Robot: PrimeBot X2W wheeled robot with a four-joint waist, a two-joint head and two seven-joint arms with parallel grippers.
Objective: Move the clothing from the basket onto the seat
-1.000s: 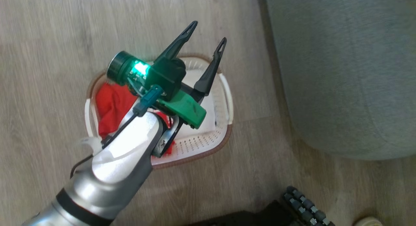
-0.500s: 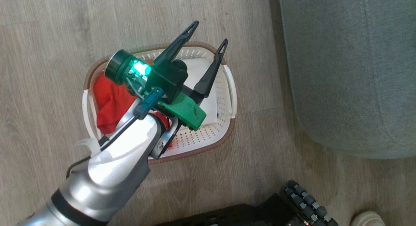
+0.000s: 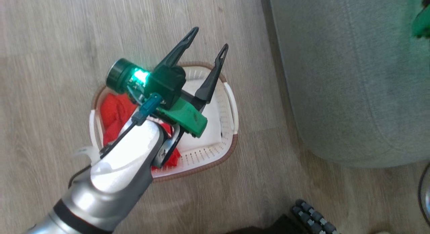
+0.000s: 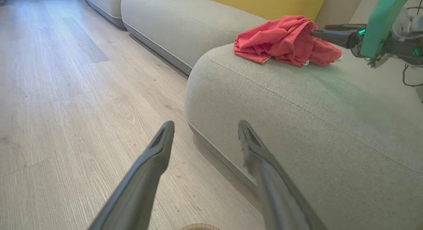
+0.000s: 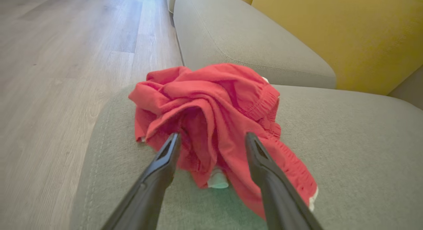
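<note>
The cream basket stands on the wood floor with one red garment bunched in its left half. My left gripper hangs open and empty above the basket, pointing toward the seat; the left wrist view shows its fingers apart over the floor. A second red garment with a bit of white trim lies crumpled on the seat. My right gripper is open, its fingers straddling this garment's near side. The left wrist view shows the same garment and right gripper.
A yellow back cushion rises behind the seat, and another grey cushion continues the sofa beyond. The robot's dark base with rollers sits at the head view's bottom. Wood floor spreads left of the basket.
The head camera has swung, so basket and seat shift in the picture. A green part of the right arm now shows at the top right edge. The left gripper stays open above the basket.
</note>
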